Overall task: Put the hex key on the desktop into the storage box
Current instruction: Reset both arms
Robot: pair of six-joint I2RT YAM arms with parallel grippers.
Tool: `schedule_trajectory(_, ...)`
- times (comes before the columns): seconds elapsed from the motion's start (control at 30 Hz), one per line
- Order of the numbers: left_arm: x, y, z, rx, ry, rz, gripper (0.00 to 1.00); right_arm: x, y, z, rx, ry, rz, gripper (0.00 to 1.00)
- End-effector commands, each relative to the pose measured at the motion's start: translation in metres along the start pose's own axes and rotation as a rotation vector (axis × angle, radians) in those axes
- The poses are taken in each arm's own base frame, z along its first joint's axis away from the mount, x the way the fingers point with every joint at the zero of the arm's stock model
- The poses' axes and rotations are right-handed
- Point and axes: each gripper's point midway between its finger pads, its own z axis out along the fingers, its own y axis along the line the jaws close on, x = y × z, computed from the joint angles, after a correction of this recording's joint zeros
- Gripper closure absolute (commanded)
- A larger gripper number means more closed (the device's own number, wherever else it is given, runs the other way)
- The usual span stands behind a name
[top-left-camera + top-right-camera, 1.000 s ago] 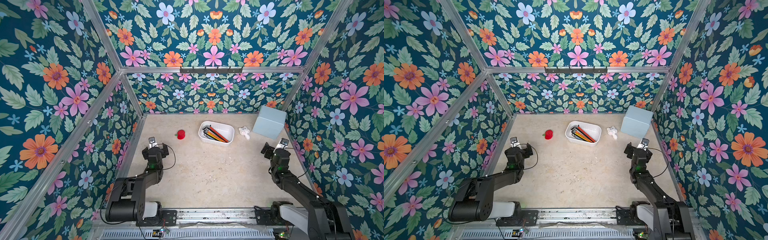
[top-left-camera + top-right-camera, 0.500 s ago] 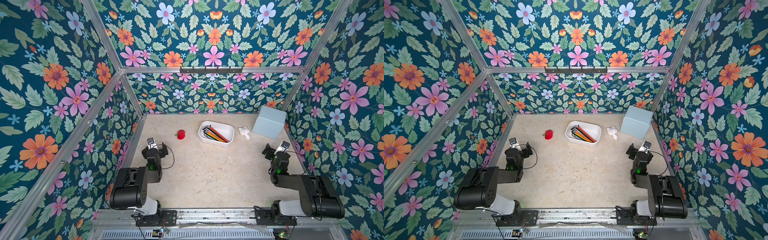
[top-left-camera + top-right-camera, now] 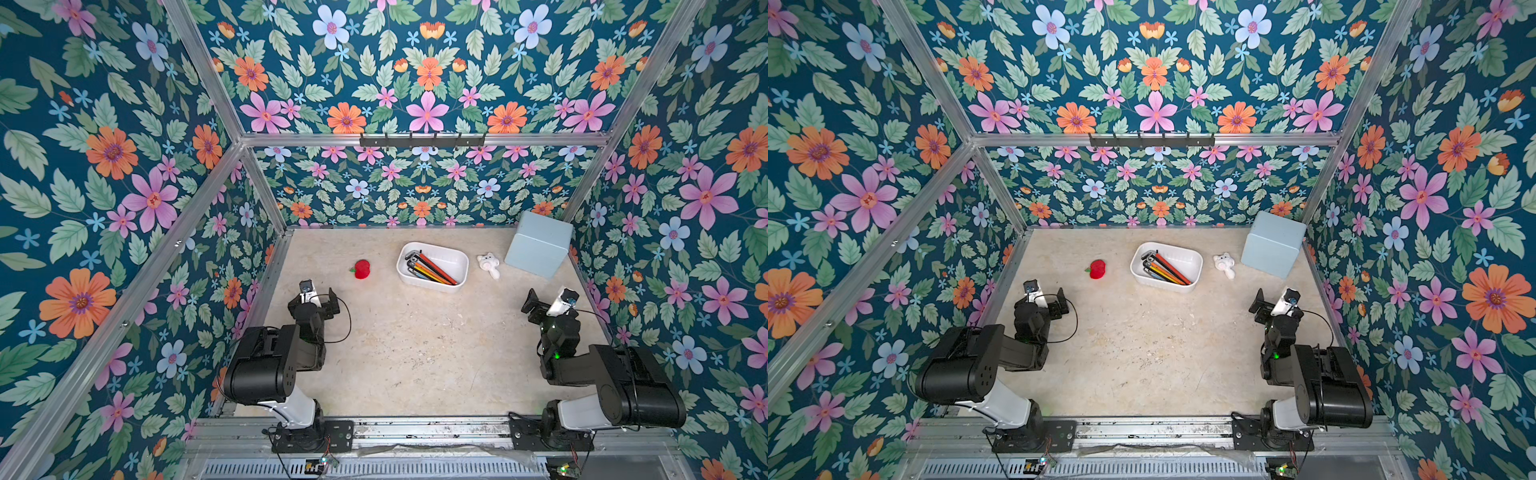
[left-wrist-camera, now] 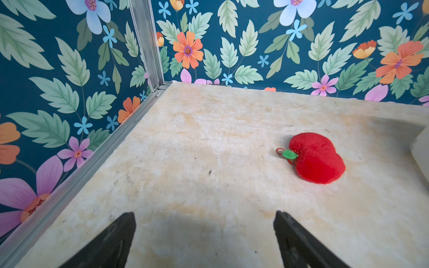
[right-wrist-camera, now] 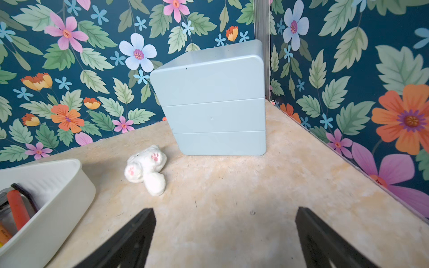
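Observation:
The white storage box (image 3: 462,261) (image 3: 1197,258) stands on the beige desktop (image 3: 415,345) near the back. Several hex keys (image 3: 432,270) (image 3: 1165,268) with orange, red and black shafts lie inside it. No hex key shows on the bare desktop. My left gripper (image 3: 318,297) (image 4: 204,213) hovers low at the left side, open and empty. My right gripper (image 3: 546,305) (image 5: 225,209) hovers low at the right side, open and empty. In the right wrist view the box wall (image 5: 58,199) and an orange hex key (image 5: 17,208) show at the edge.
A red plush apple (image 3: 362,269) (image 4: 316,159) lies left of the box. A small white plush toy (image 3: 488,264) (image 5: 147,168) lies to its right. A pale blue cube-shaped box (image 3: 538,245) (image 5: 216,102) fills the back right corner. Floral walls close in three sides.
Both arms have folded back, their rear links swinging up away from the front rail. The grippers stay open and in nearly the same places. No object has moved.

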Motion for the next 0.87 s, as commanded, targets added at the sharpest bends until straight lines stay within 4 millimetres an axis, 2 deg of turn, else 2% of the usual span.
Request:
schedule_trajectory(0.0, -0.011, -0.001, 0.0, 0.003, -0.041, 0.0, 0.0, -0.011, 0.004, 0.0, -0.015, -0.042, -0.005, 0.01)
schedule_trajectory(0.43, -0.01, -0.003, 0.001, 0.005, -0.038, 0.011, 0.01, -0.011, 0.004, 0.0, -0.016, -0.047, -0.004, 0.01)
schedule_trajectory(0.57, -0.009, -0.018, 0.003, 0.087, -0.019, 0.048, 0.01, -0.011, 0.004, 0.0, -0.016, -0.048, -0.006, 0.01)
schedule_trajectory(0.83, -0.009, -0.019, 0.003, 0.09, -0.018, 0.047, 0.01, -0.011, 0.004, 0.0, -0.014, -0.047, -0.006, 0.01)
